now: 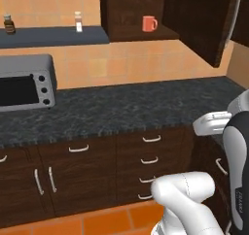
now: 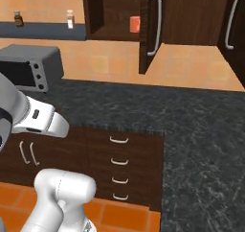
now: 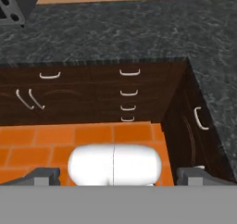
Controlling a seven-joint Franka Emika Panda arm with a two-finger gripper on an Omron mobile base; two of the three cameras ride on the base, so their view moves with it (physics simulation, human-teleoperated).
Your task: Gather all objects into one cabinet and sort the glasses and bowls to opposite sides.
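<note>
Mug: you have one coral-orange mug point(image 1: 149, 23) on the shelf of the open wall cabinet point(image 1: 136, 33), high above and well away from the claw.
Claw: gripper point(image 3: 119, 173) stands wide, nothing between the fingers point(image 3: 44, 174); it points down at the orange floor tiles point(image 3: 92, 135), well short of the counter.
Below claw: drawer stack point(image 3: 128, 96) with short handles at the inside corner of the units; not your target.
Further out: dark speckled counter point(image 1: 121, 110) beyond the drawers, with a grey toaster oven point(image 1: 25, 81) at its far end.
Cabinet door: swung open, its long pale handle point(image 2: 154, 22) facing you.
Other kitchenware: none visible yet; a second, shut tall door point(image 2: 234, 20) may hide some.
Step, as you should judge it: raise the claw, keep it wide, clear the open door's edge.
Ignore: spice jars point(image 1: 78, 21) on the side shelf.
</note>
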